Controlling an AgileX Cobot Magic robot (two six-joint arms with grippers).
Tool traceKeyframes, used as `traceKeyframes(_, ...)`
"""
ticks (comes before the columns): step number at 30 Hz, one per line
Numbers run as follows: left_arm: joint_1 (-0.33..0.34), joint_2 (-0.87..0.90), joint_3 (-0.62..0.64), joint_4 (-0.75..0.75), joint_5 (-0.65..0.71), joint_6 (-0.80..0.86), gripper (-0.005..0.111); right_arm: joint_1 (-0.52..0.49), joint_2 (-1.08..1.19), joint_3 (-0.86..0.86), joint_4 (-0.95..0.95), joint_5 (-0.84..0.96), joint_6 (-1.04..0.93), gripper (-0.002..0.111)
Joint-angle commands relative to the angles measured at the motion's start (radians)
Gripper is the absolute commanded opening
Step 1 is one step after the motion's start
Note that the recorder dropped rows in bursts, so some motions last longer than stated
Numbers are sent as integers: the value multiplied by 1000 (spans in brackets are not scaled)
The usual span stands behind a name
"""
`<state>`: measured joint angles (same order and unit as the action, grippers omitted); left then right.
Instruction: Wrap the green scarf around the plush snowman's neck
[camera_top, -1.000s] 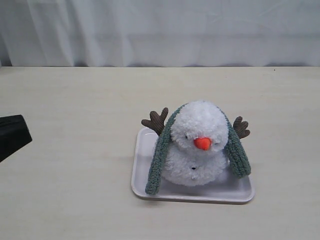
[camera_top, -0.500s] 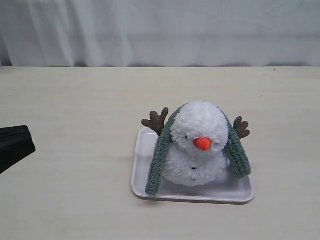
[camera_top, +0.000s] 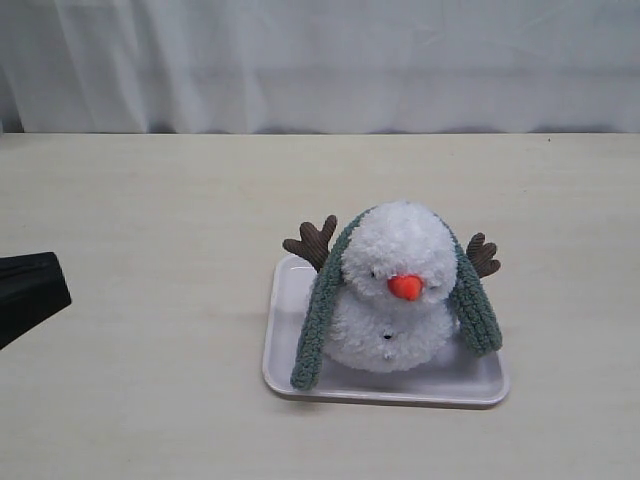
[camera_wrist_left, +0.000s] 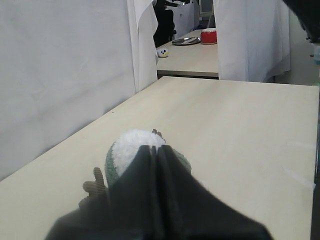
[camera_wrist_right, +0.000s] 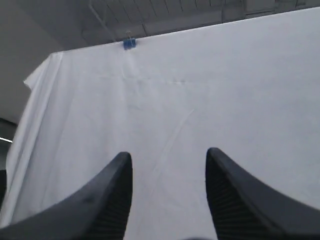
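The plush snowman (camera_top: 392, 290) sits upright on a pale tray (camera_top: 284, 340), orange nose facing forward, brown arms sticking out behind. The green scarf (camera_top: 318, 318) lies over the back of its head, one end hanging down each side (camera_top: 474, 302); the front of the neck is bare. My left gripper (camera_top: 30, 285) is at the far left edge of the table, well away from the snowman, shut with nothing in it (camera_wrist_left: 159, 150); beyond its tips are the snowman (camera_wrist_left: 132, 146) and scarf (camera_wrist_left: 111, 165). My right gripper (camera_wrist_right: 169, 160) is open, empty, facing a white curtain, and is absent from the exterior view.
A white curtain (camera_top: 320, 60) hangs along the table's far edge. In the left wrist view, another table (camera_wrist_left: 190, 52) beyond this one holds a red bowl (camera_wrist_left: 208, 36) and a small ball (camera_wrist_left: 162, 52).
The left gripper shifted slightly downward at the left edge of the exterior view. Snowman and scarf have not moved.
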<state>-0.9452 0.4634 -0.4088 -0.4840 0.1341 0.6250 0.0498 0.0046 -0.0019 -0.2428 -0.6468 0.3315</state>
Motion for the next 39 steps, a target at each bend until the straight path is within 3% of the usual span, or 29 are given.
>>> traceKeyframes(1,-9,-4,6,-8,-1,-10,0,-4,-5,-95,-170,207,176,45)
traceKeyframes(5,-9,-4,6,-8,-1,-10,0,-2,69,-215,-505,413,616,45)
traceKeyframes(8,-9,-4,6,-8,-1,-10,0,0,147,-264,-787,403,938,45)
traceKeyframes(11,-9,-4,6,-8,-1,-10,0,0,232,-288,-1063,334,1132,45)
traceKeyframes(15,-9,-4,6,-6,-1,-10,0,0,335,-296,-1153,305,1172,54)
traceKeyframes(18,-9,-4,6,-6,-1,-10,0,0,374,-294,-1167,318,1170,53)
traceKeyframes(20,-9,-4,6,-6,-1,-10,0,0,404,-294,-1167,335,1170,46)
traceKeyframes(24,-9,-4,6,-6,-1,-10,0,0,514,-301,-1247,365,1188,16)
traceKeyframes(26,-9,-4,6,-6,-1,-10,0,0,592,-317,-1268,368,1243,9)
traceKeyframes(32,-9,-4,6,-6,-1,-10,0,-3,906,-440,-1502,362,1545,7)
traceKeyframes(35,-9,-4,6,-6,-1,-10,0,-2,1055,-514,-1502,373,1522,7)
traceKeyframes(39,-9,-4,6,-6,-3,-10,0,-2,1181,-615,-1502,518,1449,7)
